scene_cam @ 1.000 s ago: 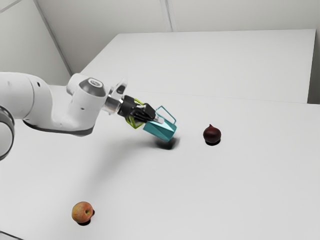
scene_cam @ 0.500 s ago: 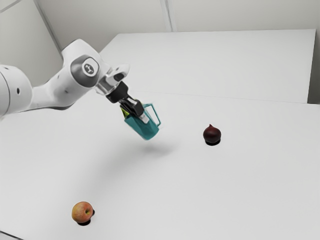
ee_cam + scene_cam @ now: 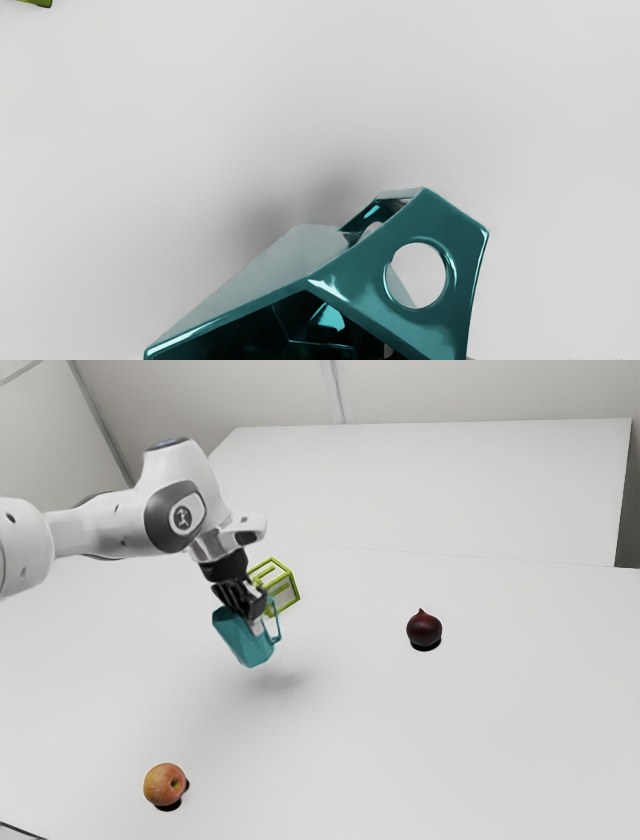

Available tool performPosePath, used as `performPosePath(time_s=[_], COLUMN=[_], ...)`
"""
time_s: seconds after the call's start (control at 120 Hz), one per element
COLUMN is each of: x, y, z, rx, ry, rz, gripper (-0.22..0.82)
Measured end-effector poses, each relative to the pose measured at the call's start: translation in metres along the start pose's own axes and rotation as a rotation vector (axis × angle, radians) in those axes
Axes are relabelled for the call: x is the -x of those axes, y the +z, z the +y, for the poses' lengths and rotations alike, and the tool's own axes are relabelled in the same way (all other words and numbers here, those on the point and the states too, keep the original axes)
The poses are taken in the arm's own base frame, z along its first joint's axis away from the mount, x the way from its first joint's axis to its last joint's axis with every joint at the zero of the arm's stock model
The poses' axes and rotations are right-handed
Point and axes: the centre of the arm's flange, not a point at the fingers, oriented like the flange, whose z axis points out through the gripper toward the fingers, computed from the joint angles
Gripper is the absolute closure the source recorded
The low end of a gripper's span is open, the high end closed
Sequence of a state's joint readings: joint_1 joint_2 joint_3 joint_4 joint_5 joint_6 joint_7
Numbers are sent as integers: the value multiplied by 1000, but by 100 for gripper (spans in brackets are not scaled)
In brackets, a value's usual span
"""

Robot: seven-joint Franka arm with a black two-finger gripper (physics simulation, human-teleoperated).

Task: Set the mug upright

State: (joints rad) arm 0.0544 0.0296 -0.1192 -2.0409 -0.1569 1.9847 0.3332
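The teal mug (image 3: 243,638) hangs above the table in the exterior view, tilted, with its mouth toward the hand and its base pointing down and somewhat to the view's right. Its handle is on the exterior view's right side. My gripper (image 3: 256,626) is shut on the mug near the handle side. In the wrist view the mug (image 3: 420,330) shows its angular rim, dark inside and a handle with a round hole; the lower part of the mug is cut off there.
A green-framed box (image 3: 284,594) stands behind the mug and hand. A dark red onion-like object (image 3: 424,628) lies toward the exterior view's right on the white table (image 3: 420,740). An apple (image 3: 165,785) sits near the front left of that view.
My hand has carried the mug toward the exterior view's left and swung to point more steeply down, bringing the mug closer to upright. The green-framed box has come out from behind the hand.
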Motion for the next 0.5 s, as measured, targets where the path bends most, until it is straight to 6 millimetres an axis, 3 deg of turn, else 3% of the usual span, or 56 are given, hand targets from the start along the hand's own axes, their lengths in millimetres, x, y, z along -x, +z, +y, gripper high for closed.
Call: performPosePath(time_s=[0.5], x=[13], y=[47], z=[-4], rx=[-173], ry=[-112], rz=[42], gripper=[79])
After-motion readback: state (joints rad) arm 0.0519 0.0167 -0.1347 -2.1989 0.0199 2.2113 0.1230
